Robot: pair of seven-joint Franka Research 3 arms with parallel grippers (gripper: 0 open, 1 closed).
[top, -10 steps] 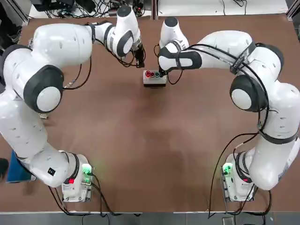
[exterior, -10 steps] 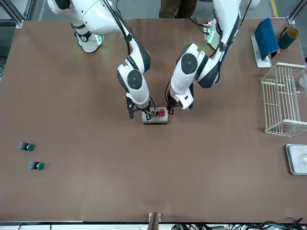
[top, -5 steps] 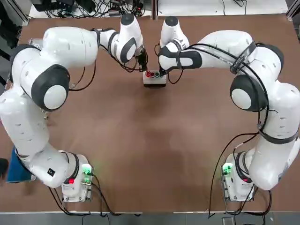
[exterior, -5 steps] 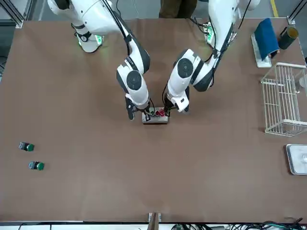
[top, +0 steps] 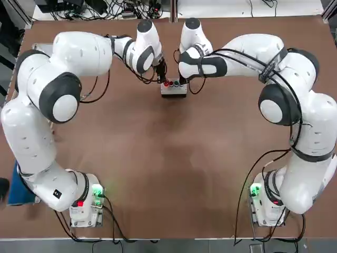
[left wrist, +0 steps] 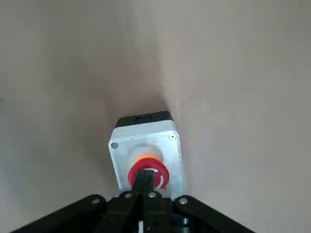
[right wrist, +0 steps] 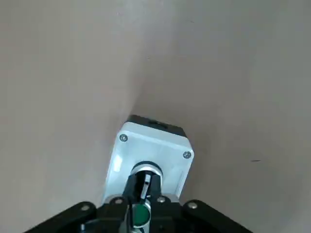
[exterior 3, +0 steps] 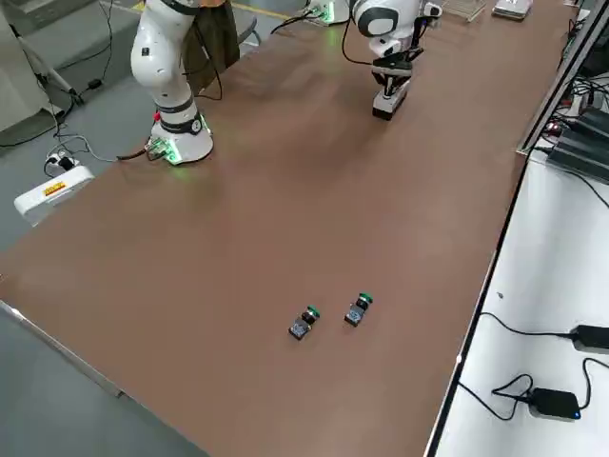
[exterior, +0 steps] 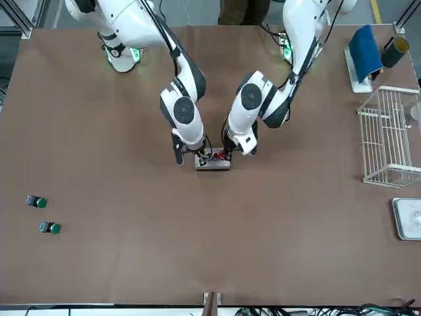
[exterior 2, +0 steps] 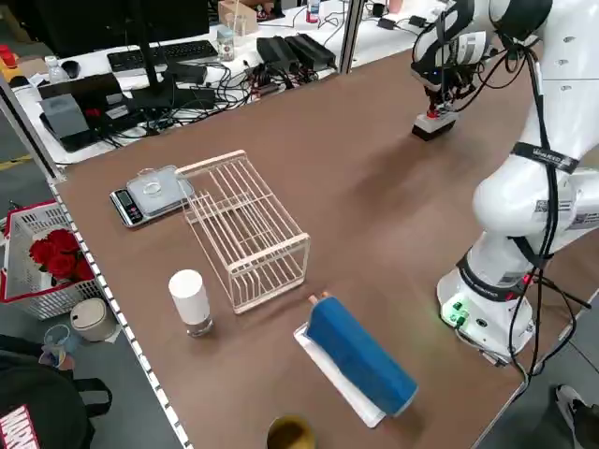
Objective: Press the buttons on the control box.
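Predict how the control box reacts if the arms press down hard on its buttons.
The box looks rigid, with a screwed-down lid, so it probably won't flex. It lies flat on its broad side, so a straight push likely won't tip it. I see no clamp on the table, so an off-centre or sideways push might slide it.

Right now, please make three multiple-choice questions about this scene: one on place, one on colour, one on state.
1. Where is the control box?
A) inside the white rack
B) under the blue cloth
C) at the two arms' tools

2. Which colour are the caps of the two loose buttons?
A) green
B) yellow
C) white

3. How is the left tool?
A) wide open
B) shut
C) gripping a loose button

1 C: both tools reach down to it in the front view.
2 A: both caps show green there.
3 B: its fingers stand together in the left wrist view.
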